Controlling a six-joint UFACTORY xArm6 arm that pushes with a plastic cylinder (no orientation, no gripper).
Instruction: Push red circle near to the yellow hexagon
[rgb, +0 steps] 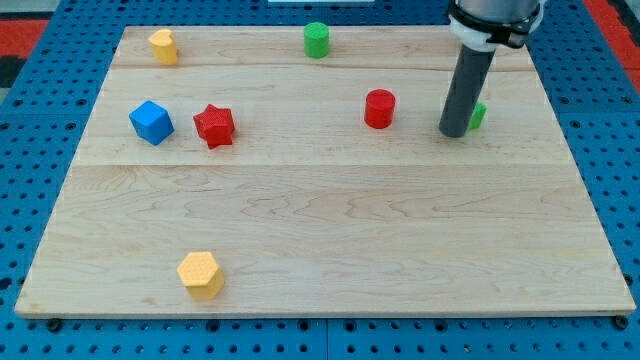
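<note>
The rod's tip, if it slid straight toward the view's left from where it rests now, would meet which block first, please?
Most likely the red circle. My tip sits just to its right, slightly lower in the view, so contact might be glancing. A green block peeks out behind the rod, on the far side.

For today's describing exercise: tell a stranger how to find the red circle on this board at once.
Start at the wooden board and look to its upper right part, where the dark rod stands. Just to the view's left of my tip sits the red circle. Unlike the red star far to the left, it is a smooth round cylinder.
</note>
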